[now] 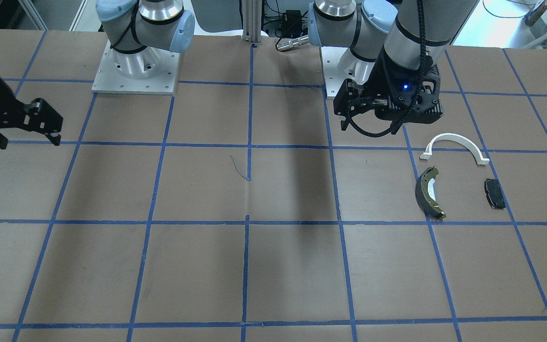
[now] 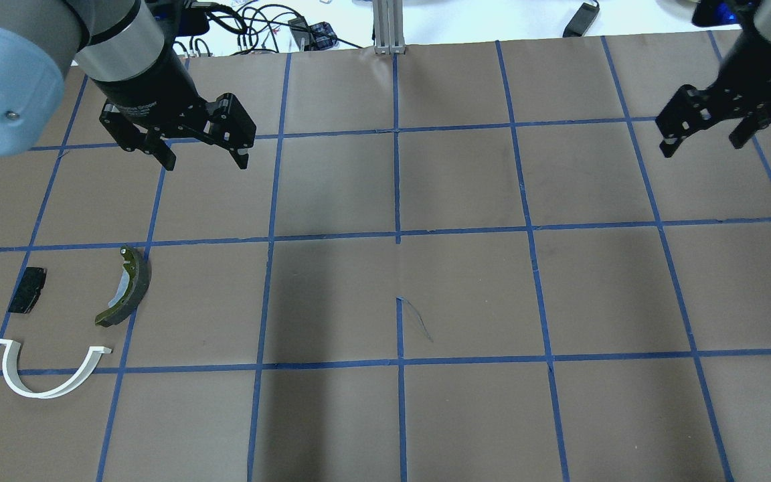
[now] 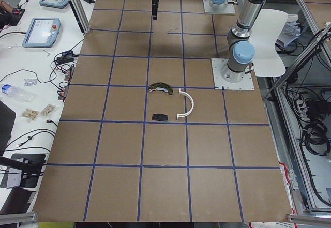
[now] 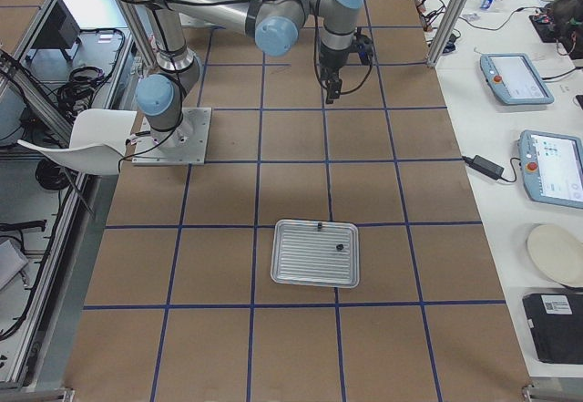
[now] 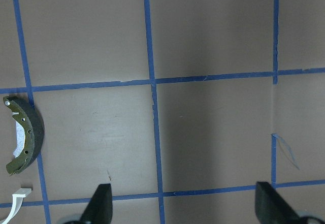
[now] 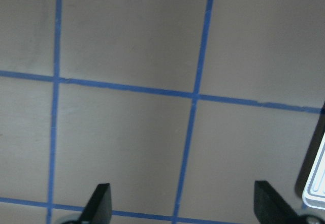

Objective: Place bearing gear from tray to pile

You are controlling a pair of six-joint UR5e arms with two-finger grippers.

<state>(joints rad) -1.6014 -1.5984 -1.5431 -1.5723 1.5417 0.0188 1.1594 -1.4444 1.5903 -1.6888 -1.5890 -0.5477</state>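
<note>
Desk (image 2: 466, 294): blue-taped grid. Tray (image 4: 305, 270) at robot's right end. Pile (image 3: 161, 88) at left end, well apart from tray: white arc (image 2: 37, 393), brake shoe (image 2: 134, 281), black pad (image 2: 27, 289). Right gripper (image 2: 701, 144) hovers near tray, left gripper (image 2: 207, 161) near pile. Both jaws apart, empty. Bearing gear (image 4: 339, 247), probably rounder dark speck, in tray. Step: pick unstarted. Next: right jaws centre over gear, descend.

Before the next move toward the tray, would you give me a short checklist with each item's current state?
1. Right claw open and empty: ok.
2. Right claw above the tray: not ok, it hangs over bare table beside it.
3. Gear picked out: cannot tell; two tiny dark bits lie in the tray.
4. Left claw away from the tray: ok.
5. Free space by the white arc, brake shoe and black pad: ok.
</note>
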